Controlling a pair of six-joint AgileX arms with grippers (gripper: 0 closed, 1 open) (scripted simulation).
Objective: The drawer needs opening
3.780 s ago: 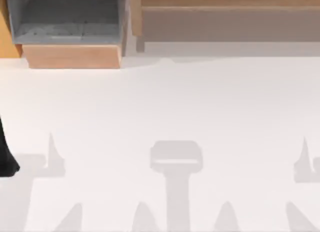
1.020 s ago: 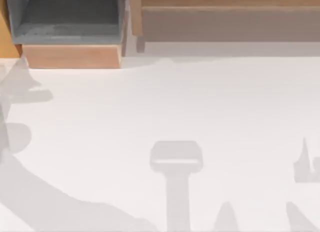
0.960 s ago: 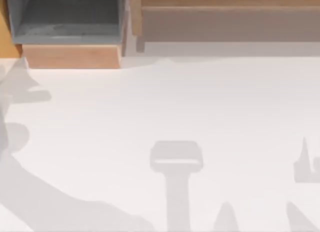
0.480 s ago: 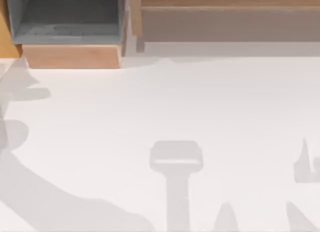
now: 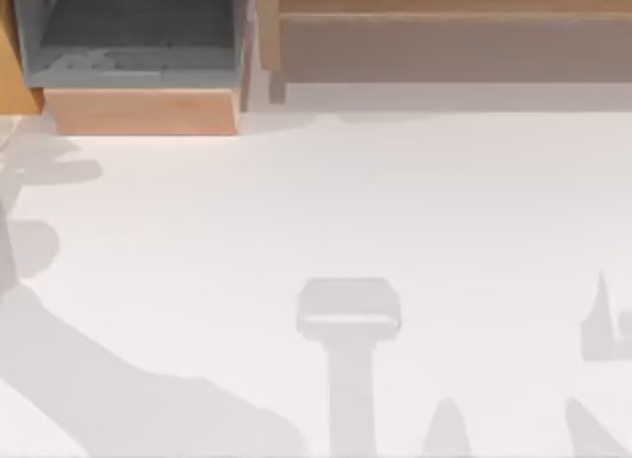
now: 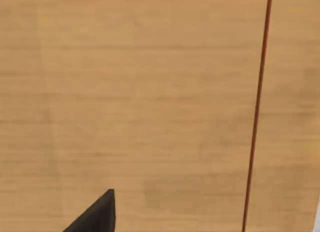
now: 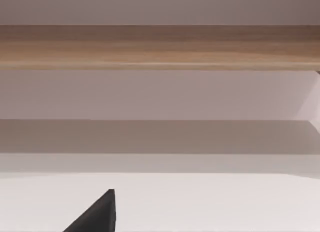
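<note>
Top view: white table (image 5: 395, 211) spans most of scene, arm shadows across it. Wooden cabinet (image 5: 444, 34) runs along far edge. Compartment (image 5: 138, 73) at far left stands open, grey inside showing, wood base strip below it.

Left wrist view: my left gripper (image 6: 95, 217) hard up against wood panel (image 6: 140, 102), thin dark seam (image 6: 257, 112) beside it; cannot tell finger spread.

Right wrist view: my right gripper (image 7: 95, 217) low over table, cabinet shelf (image 7: 160, 44) well ahead of it; finger spread not readable.

Left gripper finger (image 6: 95, 217): a matte black, wedge-shaped tip tapering to a point. Right gripper finger (image 7: 95, 217): identical black wedge. No markings, screws or cables visible.
</note>
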